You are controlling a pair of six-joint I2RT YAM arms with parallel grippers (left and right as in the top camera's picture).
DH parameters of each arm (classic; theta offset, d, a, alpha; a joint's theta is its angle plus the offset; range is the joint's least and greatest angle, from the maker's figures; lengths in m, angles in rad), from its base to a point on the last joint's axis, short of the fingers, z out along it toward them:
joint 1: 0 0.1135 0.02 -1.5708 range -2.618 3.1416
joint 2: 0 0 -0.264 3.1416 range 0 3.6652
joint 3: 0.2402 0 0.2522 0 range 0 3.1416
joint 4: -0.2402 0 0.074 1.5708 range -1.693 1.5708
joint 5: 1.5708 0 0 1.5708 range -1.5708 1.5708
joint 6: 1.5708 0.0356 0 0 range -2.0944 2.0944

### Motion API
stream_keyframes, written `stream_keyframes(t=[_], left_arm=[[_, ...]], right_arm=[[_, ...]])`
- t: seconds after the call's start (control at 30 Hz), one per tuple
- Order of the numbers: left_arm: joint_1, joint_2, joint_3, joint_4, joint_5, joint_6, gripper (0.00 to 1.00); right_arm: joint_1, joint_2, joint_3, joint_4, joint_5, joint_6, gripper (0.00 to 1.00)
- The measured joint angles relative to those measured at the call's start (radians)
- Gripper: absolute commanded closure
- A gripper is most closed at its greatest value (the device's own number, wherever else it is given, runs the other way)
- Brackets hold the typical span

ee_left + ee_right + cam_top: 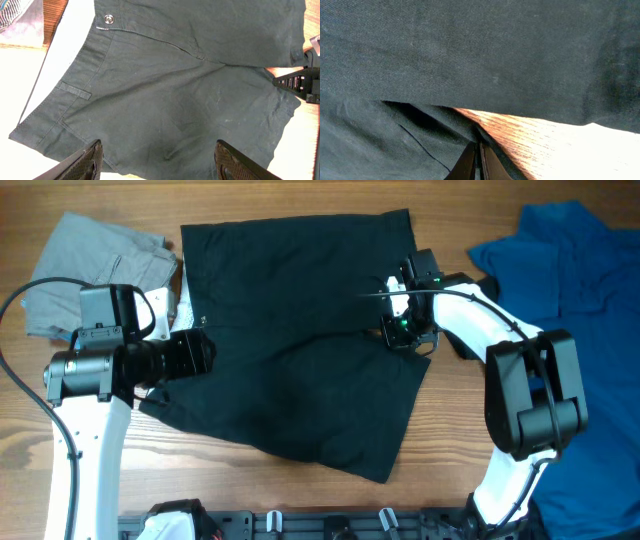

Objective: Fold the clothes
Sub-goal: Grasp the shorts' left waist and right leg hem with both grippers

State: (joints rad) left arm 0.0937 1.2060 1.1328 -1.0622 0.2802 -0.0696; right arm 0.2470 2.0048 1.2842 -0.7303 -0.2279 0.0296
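Observation:
The black shorts point(300, 340) lie spread across the middle of the wooden table point(450, 470), waistband to the left with a metal button point(109, 19). My left gripper point(203, 352) is open and hovers over the waistband edge of the shorts point(175, 100), its fingers point(162, 165) wide apart and empty. My right gripper point(400, 330) sits at the notch between the two legs on the right side. Its fingers point(479, 161) are pressed together on the hem edge of the shorts point(470, 50), with bare wood beside them. It also shows in the left wrist view point(300, 82).
A grey garment point(90, 260) lies crumpled at the back left, partly under my left arm. A blue garment point(570, 270) covers the right side of the table. The table's front edge carries a black rail point(330, 525).

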Motion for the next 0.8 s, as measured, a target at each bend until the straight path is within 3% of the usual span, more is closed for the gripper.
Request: stream_keyframes(t=[0.13, 0.3, 0.33, 0.37, 0.43, 0.53, 0.67, 0.7, 0.8], left_arm=[[0.000, 0.000, 0.000, 0.000, 0.000, 0.000, 0.29], [0.000, 0.000, 0.000, 0.000, 0.000, -0.003, 0.27], [0.000, 0.000, 0.000, 0.000, 0.000, -0.004, 0.25], [0.000, 0.000, 0.000, 0.000, 0.000, -0.004, 0.24], [0.000, 0.000, 0.000, 0.004, 0.000, -0.005, 0.23], [0.000, 0.000, 0.002, -0.025, -0.003, -0.007, 0.23], [0.000, 0.002, -0.008, -0.180, -0.071, -0.075, 0.29], [0.002, 0.005, -0.039, -0.180, -0.092, -0.118, 0.35], [0.047, 0.043, -0.238, -0.007, -0.117, -0.242, 0.42]], right_arm=[[0.001, 0.001, 0.000, 0.014, 0.011, -0.058, 0.96], [-0.028, 0.005, 0.000, 0.159, 0.143, 0.027, 0.96], [-0.063, 0.011, 0.000, 0.211, 0.155, 0.039, 0.80], [-0.092, 0.015, -0.003, 0.256, 0.153, 0.037, 0.72], [-0.135, 0.018, -0.002, 0.275, 0.134, 0.022, 0.69], [-0.145, -0.014, 0.016, 0.167, 0.061, 0.010, 0.62], [-0.141, -0.312, 0.023, -0.021, -0.045, 0.048, 0.49], [-0.141, -0.415, 0.039, -0.074, -0.064, 0.081, 0.48], [-0.141, -0.589, 0.054, -0.278, -0.091, 0.221, 0.48]])
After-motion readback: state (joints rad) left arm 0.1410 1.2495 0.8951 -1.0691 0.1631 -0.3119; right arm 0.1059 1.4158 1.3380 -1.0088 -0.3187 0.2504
